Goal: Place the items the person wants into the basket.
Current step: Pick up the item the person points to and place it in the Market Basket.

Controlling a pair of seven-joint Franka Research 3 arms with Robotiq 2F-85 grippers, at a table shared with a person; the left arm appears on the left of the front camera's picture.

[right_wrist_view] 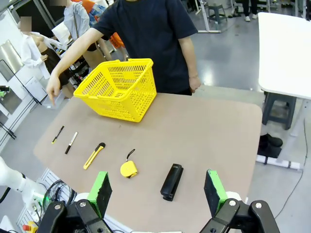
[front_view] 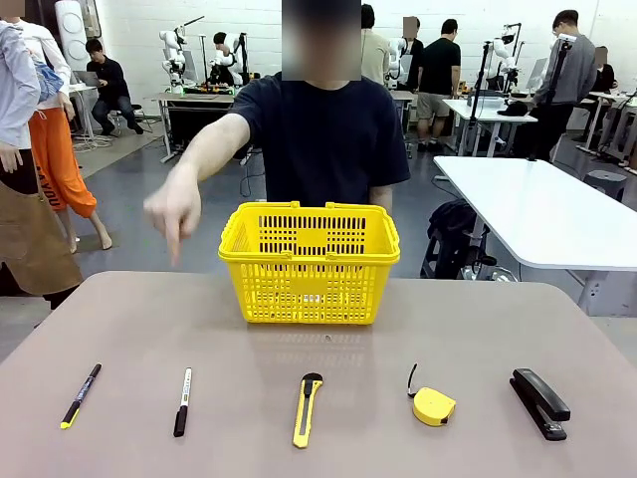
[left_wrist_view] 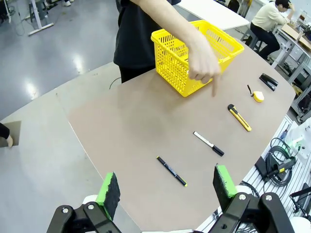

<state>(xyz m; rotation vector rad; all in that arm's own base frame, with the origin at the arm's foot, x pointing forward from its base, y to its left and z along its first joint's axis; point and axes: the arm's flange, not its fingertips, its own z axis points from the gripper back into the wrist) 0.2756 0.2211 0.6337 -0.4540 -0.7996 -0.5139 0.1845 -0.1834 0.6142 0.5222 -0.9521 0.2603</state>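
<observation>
Grippers: my L gripper [left_wrist_view: 166, 175] & R gripper [right_wrist_view: 156, 174] both wide open, nothing held.
Person: hand [front_view: 171, 211] pointing down at table [front_view: 119, 329], left part; which item, can't tell.
Basket: basket [front_view: 309, 289] far-centre, looks empty.
Items: utility knife [front_view: 308, 409], marker [front_view: 182, 401], tape measure [front_view: 433, 406] in row nr my edge.
Progress: none in yet, I judge; all picks left.

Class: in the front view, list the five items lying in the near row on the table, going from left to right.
thin black pen → black marker → utility knife → tape measure → black stapler
</observation>
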